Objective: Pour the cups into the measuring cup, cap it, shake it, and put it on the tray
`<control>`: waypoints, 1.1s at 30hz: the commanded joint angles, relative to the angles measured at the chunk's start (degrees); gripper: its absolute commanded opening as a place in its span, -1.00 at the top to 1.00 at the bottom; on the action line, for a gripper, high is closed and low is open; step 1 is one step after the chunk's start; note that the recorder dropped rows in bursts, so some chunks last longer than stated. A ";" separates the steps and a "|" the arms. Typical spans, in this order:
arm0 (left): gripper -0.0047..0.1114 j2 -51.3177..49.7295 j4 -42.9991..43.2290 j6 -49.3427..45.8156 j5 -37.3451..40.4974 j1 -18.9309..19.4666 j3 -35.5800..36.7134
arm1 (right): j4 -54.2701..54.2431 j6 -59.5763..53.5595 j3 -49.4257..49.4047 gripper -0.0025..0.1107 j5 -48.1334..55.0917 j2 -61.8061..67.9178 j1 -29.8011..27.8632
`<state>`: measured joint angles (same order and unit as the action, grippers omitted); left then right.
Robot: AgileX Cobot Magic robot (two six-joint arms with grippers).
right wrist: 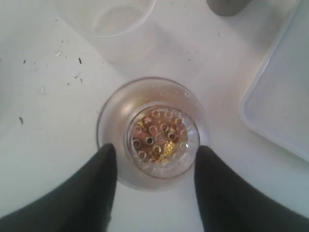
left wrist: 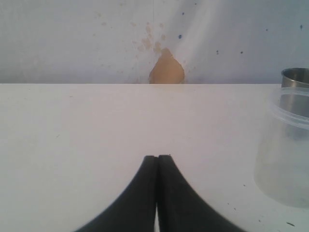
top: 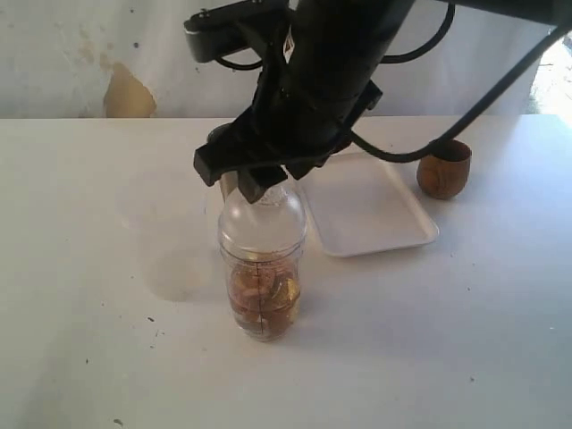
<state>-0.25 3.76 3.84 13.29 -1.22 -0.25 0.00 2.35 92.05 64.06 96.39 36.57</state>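
View over a white table (top: 447, 340); my right gripper (top: 264, 186) hangs at a slant over the measuring cup (top: 262, 299), which stands upright near the middle of the table, toward the near edge. The cup holds a heap of small brown and gold pieces in its lower part, and the clear domed lid (top: 262, 222) sits on its mouth; I judge both pours done and the capping in hand or just finished. From my right wrist, my two dark fingers (right wrist: 104, 183) stand apart, one on each side of the dome, placed to seat it or to grip for the shake; whether they press on the plastic I cannot tell. The white tray (top: 407, 234) lies just right of the cup and a little farther back, near enough for a short carry; the brown wooden cup (top: 444, 170) stands upright just right of its far corner, out of the way. A faint translucent cup (left wrist: 285, 150) stands left of the measuring cup, the steel tumbler (left wrist: 295, 77) farther back. My left gripper (left wrist: 157, 160) has its fingers pressed together on nothing, well above bare table, away from the work.
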 commanded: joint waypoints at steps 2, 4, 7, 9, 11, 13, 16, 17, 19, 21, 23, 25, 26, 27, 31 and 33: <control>0.92 0.25 -0.30 0.23 0.04 -0.08 0.25 | -0.44 -1.24 0.00 0.57 -3.48 -2.77 -0.01; 0.92 0.25 -0.30 0.23 0.04 -0.08 0.25 | -0.44 -1.24 0.00 0.74 -5.43 -3.48 -0.01; 0.92 0.25 -0.30 0.23 0.04 -0.08 0.25 | -0.44 -1.24 0.00 0.96 -7.62 -3.89 -0.01; 0.92 0.25 -0.30 0.23 0.04 -0.08 0.25 | -0.44 -1.24 -0.22 0.96 -7.87 -3.78 -0.01; 0.92 0.25 -0.30 0.23 0.04 -0.08 0.25 | -0.44 -1.24 -0.20 0.96 -7.60 -2.99 -0.01; 0.92 0.25 -0.30 0.23 0.04 -0.08 0.25 | -0.44 -1.24 -0.20 0.96 -7.08 -2.21 -0.01; 0.92 0.25 -0.30 0.23 0.04 -0.08 0.25 | -0.44 -1.24 -0.20 0.96 -5.81 -1.04 0.02; 0.92 0.25 -0.30 0.23 0.04 -0.08 0.25 | -0.44 -1.24 -0.20 0.96 -5.39 -0.76 0.02; 0.92 0.25 -0.30 0.23 0.04 -0.08 0.25 | -0.44 -1.24 -0.20 0.96 -4.76 -0.37 0.02; 0.92 0.25 -0.30 0.23 0.04 -0.08 0.25 | -0.44 -1.24 -0.20 0.96 -4.09 -0.18 0.02; 0.92 0.25 -0.30 0.23 0.04 -0.08 0.25 | -0.44 -1.24 -0.20 0.96 -3.72 0.05 0.41; 0.92 0.25 -0.30 0.23 0.04 -0.08 0.25 | -0.44 -1.24 -0.23 0.96 -3.58 0.16 1.06; 0.92 0.25 -0.30 0.23 0.04 -0.08 0.25 | -0.44 -1.24 -0.35 0.96 -3.58 0.16 1.51; 0.92 0.25 -0.30 0.23 0.04 -0.08 0.25 | -0.44 -1.24 -0.35 0.96 -3.58 0.29 2.03; 0.92 0.25 -0.30 0.23 0.04 -0.08 0.25 | 0.00 -1.09 -0.35 0.96 -3.58 0.42 3.29; 0.92 0.25 -0.30 0.23 0.04 -0.08 0.25 | 0.00 -0.83 -0.35 0.96 -3.58 0.50 3.32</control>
<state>-0.25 3.76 3.84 13.29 -1.22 -0.25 0.00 1.72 91.90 60.06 96.46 39.56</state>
